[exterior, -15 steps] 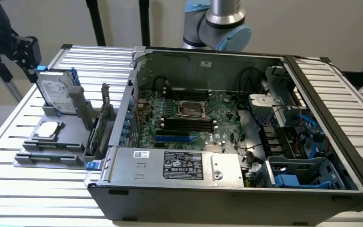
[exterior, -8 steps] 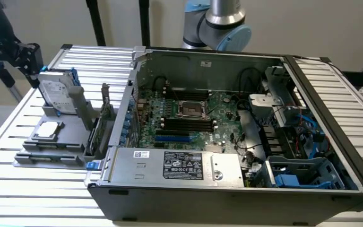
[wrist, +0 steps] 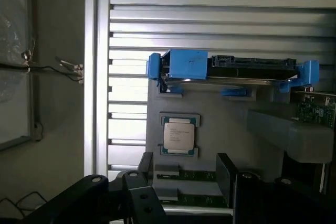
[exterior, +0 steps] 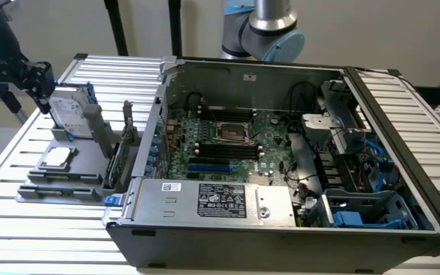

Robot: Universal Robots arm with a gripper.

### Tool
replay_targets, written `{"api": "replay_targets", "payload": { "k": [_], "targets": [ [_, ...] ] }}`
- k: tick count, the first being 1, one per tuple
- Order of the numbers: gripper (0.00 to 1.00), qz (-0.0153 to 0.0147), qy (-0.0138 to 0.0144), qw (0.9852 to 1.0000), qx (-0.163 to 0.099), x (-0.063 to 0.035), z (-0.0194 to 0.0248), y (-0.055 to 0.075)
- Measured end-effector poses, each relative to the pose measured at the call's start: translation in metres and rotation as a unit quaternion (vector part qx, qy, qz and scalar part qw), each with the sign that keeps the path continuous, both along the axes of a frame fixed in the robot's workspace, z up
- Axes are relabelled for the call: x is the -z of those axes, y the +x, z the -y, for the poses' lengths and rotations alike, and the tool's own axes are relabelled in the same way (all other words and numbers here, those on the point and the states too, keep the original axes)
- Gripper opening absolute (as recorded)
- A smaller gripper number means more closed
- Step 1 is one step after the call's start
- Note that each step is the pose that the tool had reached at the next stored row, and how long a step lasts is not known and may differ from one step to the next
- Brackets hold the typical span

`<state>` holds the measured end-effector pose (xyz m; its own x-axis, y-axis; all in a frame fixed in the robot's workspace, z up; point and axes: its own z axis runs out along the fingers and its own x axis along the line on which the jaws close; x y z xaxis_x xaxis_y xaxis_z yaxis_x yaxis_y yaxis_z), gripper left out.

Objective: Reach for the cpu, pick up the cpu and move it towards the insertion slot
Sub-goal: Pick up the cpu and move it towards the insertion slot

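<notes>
- Aluminium slatted table, bearing an open computer case.
- Grey fixture tray just beside the case, on the exterior view's left; hard drive stands at its far end.
- Gripper above the tray: fingers spread wide, holding nothing.
- Insertion slot mid-motherboard, inside the case.
- Cpu flat in a tray recess, metal top up, clear of the fingers.

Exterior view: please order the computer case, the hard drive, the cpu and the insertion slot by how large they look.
1. computer case, by far the largest.
2. hard drive.
3. insertion slot and cpu: they look nearly alike, and they sit at different distances from the camera, so I do not rank them.
</notes>
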<state>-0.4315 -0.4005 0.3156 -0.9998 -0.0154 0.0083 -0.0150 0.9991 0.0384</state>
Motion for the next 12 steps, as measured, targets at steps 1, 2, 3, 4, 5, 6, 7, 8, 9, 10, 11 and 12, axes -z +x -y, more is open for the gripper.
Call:
{"api": "replay_targets", "payload": {
  "k": [1,2,3,4,5,6,7,8,9,10,11,12],
  "targets": [
    [0.60,0.0000,0.0000,1.0000,0.000,0.0018,0.0003,0.000],
    [0.60,-0.0001,0.0000,1.0000,0.000,0.0035,0.0006,0.000],
    [0.60,-0.0001,-0.0001,1.0000,0.000,0.0053,0.0008,0.000],
    [0.60,-0.0001,-0.0001,1.0000,0.000,0.0071,0.0010,0.000],
    [0.60,-0.0001,0.0000,1.0000,0.001,0.0091,0.0013,0.000],
    [0.60,-0.0001,0.0000,1.0000,0.001,0.0109,0.0015,0.000],
    [0.60,-0.0001,0.0000,1.0000,0.001,0.0126,0.0016,0.000],
    [0.60,0.0000,0.0000,1.0000,0.001,0.0145,0.0019,0.000],
    [0.60,-0.0001,0.0000,1.0000,0.001,0.0162,0.0021,0.000],
    [0.60,-0.0001,0.0000,1.0000,0.001,0.0182,0.0023,0.000],
    [0.60,-0.0001,0.0000,1.0000,0.001,0.0200,0.0025,0.000],
    [0.60,-0.0001,-0.0001,1.0000,0.001,0.0217,0.0027,0.000]
  ]
}}
